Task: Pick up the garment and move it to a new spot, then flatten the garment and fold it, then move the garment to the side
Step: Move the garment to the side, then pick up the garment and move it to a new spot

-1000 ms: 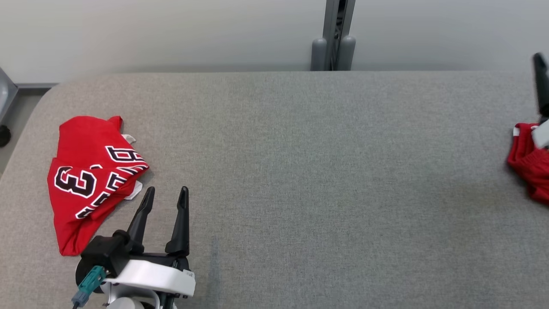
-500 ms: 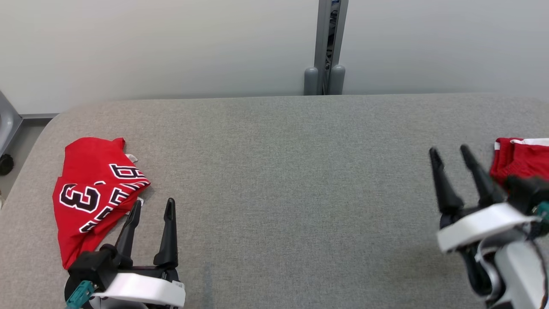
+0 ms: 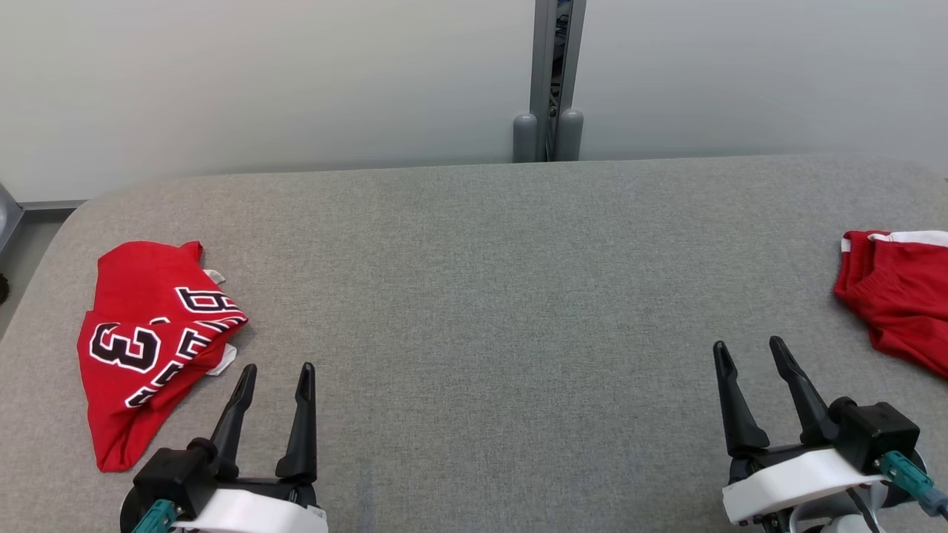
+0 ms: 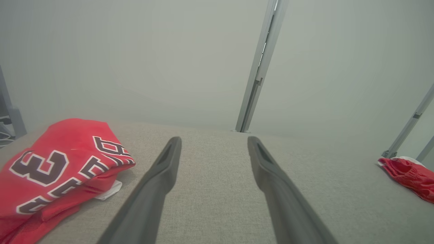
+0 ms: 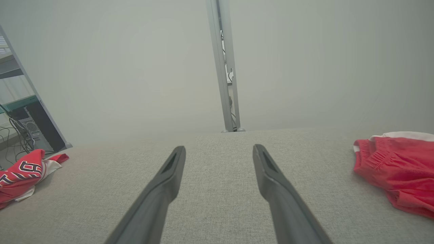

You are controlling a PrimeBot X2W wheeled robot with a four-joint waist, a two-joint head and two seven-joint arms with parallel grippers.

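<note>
Nearest us, our left pincer (image 3: 278, 368) and right pincer (image 3: 746, 344) hover spread wide, holding nothing, above the grey tabletop (image 3: 481, 296). Just beyond the left one lies the red jersey (image 3: 148, 348) (numbered, loosely bunched). The red shorts (image 3: 900, 296) lie far right.

Your right gripper (image 3: 746, 344) has drawn back from the crumpled red shorts with white trim (image 3: 900, 296) at the right edge of the grey fabric worktop (image 3: 481, 296) and now sits near right, empty.
</note>
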